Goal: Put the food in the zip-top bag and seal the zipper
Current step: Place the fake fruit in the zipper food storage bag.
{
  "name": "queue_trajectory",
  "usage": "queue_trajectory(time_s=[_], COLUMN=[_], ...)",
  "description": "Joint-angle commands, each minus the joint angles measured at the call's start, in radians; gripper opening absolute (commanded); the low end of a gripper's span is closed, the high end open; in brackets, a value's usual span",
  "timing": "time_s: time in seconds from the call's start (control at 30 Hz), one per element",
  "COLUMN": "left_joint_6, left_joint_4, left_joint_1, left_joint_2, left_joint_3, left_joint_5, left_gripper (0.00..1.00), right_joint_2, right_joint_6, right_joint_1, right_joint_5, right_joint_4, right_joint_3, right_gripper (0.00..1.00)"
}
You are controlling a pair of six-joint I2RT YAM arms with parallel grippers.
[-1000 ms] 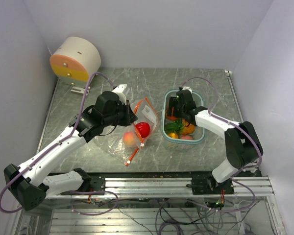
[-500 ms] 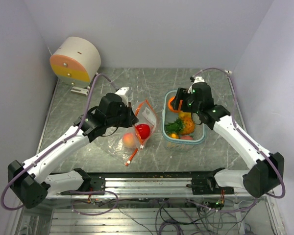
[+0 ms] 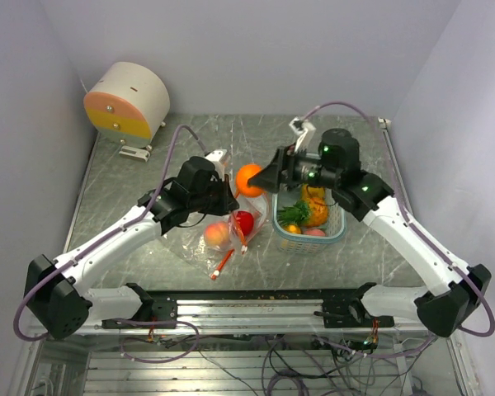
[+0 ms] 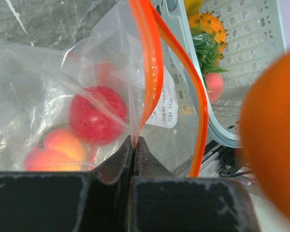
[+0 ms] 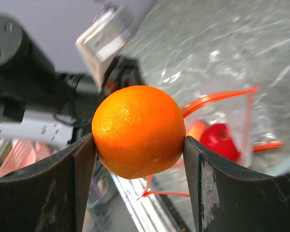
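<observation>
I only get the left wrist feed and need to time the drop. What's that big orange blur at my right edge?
Observer: An orange, gripped by the right end effector.
Operator: Is it above the bag?
Observer: In the top view it sits over the far end of the bag.
Operator: And clear of the basket?
Observer: Yes, it is off the basket, to its left in the top view; only the right arm crosses over the basket's far half.

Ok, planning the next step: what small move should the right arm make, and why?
Probably ease the right gripper down toward the bag: it holds the orange over the mouth, which the left gripper pinches open by its rim.
</observation>
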Motion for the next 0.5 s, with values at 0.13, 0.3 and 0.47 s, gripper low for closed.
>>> queue_trajectory(time_s=[0.13,0.3,0.47], left_joint_6=[0.005,0.0,-0.002], left_joint_4=[0.019,-0.024,-0.041], left_joint_1=[-0.002,-0.002,-0.002], left_joint_2=[-0.077,-0.119,-0.133], left_joint_3=[0.024,0.059,0.092], left_joint_5=[-0.01,-0.044,-0.041], left_gripper=[0.07,0.07,0.07], right_joint_2=[-0.01,-0.024,0.03], right_joint_6=[0.093,0.058,0.061], right_joint_1=[0.141,0.141,0.143], right_joint_5=[0.045,0.167,0.272], right_joint_4=[0.056,-0.025,-0.069], right_joint_3=[-0.139,-0.156,-0.142], right_gripper=[0.51,0.51,0.49])
